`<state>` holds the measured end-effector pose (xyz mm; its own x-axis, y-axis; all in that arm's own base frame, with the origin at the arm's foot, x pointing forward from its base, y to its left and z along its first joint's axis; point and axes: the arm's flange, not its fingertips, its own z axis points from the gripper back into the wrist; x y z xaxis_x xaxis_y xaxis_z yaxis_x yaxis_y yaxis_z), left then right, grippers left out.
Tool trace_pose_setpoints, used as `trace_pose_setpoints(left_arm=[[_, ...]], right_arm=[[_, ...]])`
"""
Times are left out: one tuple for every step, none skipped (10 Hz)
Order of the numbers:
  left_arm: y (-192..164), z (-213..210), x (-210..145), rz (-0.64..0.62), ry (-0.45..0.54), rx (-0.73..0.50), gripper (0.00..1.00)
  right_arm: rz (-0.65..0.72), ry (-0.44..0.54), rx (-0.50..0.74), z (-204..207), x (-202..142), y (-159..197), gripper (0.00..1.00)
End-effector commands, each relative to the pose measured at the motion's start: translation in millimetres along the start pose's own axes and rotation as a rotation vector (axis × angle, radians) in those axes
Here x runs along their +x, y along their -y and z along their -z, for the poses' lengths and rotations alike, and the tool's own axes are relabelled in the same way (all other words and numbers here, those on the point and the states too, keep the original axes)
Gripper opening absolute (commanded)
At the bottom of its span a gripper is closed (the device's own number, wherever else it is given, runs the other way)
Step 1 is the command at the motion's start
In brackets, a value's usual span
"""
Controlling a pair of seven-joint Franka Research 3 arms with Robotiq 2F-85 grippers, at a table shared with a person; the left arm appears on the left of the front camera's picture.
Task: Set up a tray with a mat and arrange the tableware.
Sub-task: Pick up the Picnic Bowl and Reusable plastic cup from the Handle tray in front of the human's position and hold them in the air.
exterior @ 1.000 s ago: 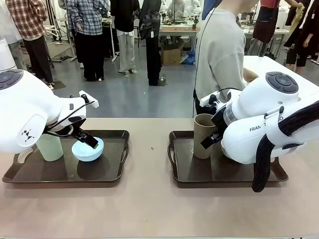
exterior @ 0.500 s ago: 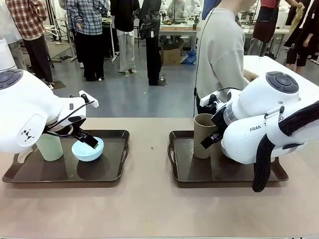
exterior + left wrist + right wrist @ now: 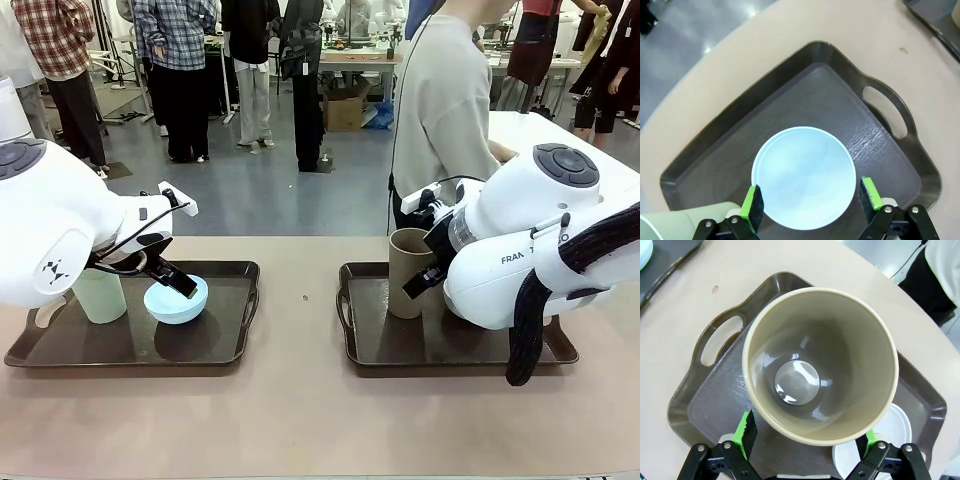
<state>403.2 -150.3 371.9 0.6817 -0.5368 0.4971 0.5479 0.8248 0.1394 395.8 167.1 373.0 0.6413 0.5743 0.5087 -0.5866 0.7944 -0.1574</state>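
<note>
On the left dark tray (image 3: 225, 345) stand a pale green tumbler (image 3: 100, 296) and a light blue bowl (image 3: 177, 300). My left gripper (image 3: 172, 280) hangs just over the bowl. In the left wrist view the gripper (image 3: 810, 200) is open, its green pads (image 3: 752, 207) either side of the bowl (image 3: 804, 175), with the green tumbler (image 3: 680, 224) beside it. The brown tumbler (image 3: 408, 272) stands upright on the right tray (image 3: 420, 355). My right gripper (image 3: 806, 435) is open and straddles the tumbler (image 3: 820, 365) below its rim. A white bowl (image 3: 897, 432) lies on that tray behind it.
A person in a pale top (image 3: 440, 110) stands at the table's far side behind the right tray. Bare tan tabletop (image 3: 300, 300) separates the two trays and runs along the near edge. Each tray has cut-out handles (image 3: 885, 107).
</note>
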Motion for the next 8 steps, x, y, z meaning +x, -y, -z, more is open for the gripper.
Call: trace_pose_setpoints(left_arm=[[0, 0, 0, 0.000, 0.000, 0.000, 1.00], [13, -19, -7, 0.050, -0.030, -0.003, 1.00], [20, -43, -13, 0.054, -0.064, -0.009, 1.00], [24, -63, -19, -0.027, -0.164, -0.053, 1.00], [31, -85, -27, -0.045, -0.220, -0.055, 1.00], [38, -106, -37, -0.038, -0.286, -0.053, 1.00], [42, -129, -47, -0.053, -0.353, -0.056, 1.00], [46, -154, -62, -0.076, -0.378, -0.093, 1.00]], right_arm=[[0.000, 0.000, 0.000, 0, 0, 0, 1.00], [0.044, -0.050, -0.002, -15, -8, -5, 1.00], [0.058, -0.081, -0.018, -35, -17, -10, 1.00], [0.075, -0.108, -0.023, -58, -28, -14, 1.00], [0.102, -0.156, -0.050, -85, -45, -18, 1.00], [0.162, -0.195, -0.065, -111, -62, -24, 1.00], [0.210, -0.228, -0.077, -136, -81, -34, 1.00], [0.264, -0.252, -0.077, -158, -101, -49, 1.00]])
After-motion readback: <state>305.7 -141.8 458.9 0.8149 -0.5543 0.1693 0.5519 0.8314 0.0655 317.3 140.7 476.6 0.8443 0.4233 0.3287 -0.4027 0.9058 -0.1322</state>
